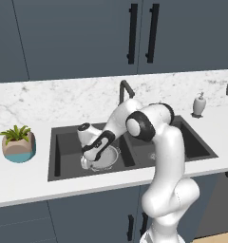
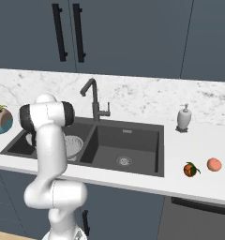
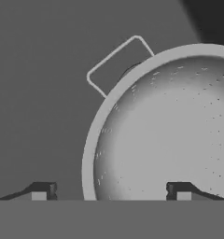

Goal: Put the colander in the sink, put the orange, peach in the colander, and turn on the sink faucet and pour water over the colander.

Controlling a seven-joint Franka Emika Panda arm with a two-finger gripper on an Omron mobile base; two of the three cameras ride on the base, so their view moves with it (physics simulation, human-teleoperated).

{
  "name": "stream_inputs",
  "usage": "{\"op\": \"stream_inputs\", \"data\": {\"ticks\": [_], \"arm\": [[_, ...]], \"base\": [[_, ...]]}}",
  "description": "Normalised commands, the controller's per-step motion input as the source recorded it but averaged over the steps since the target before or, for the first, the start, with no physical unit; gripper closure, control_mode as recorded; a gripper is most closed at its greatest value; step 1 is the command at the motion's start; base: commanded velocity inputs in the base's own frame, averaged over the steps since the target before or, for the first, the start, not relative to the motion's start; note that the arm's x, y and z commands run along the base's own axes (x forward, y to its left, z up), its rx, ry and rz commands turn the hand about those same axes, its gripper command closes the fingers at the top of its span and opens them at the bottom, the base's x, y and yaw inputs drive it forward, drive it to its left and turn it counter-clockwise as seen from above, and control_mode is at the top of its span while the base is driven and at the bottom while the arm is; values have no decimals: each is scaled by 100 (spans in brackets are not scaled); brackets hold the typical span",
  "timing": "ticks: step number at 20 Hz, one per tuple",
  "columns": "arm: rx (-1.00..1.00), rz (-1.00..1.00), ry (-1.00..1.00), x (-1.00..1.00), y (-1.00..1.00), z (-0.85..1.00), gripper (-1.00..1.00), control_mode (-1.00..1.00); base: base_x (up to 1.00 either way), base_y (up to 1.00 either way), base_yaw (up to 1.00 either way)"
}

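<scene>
While arm bends down-left into sink [image 1: 59,142] | tool [image 3: 111,190] spread over colander [image 3: 170,135] rim

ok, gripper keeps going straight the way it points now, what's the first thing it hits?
Most likely the colander. In the hand view its rim passes between the open jaws of the gripper, one tip over the bowl, the other over the sink floor. Depth is unclear, so which touches first is uncertain.
</scene>
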Motion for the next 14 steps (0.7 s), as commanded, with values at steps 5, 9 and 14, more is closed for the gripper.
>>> {"op": "stream_inputs", "data": {"ticks": [5, 9, 14], "arm": [[0, 0, -18, -35, 0, 62, -100, -100], [0, -1, -10, -48, -8, 66, -100, -100], [0, -6, -3, -48, -18, 67, -100, -100]], "base": [[0, 0, 0], [0, 0, 0], [0, 0, 0]]}}
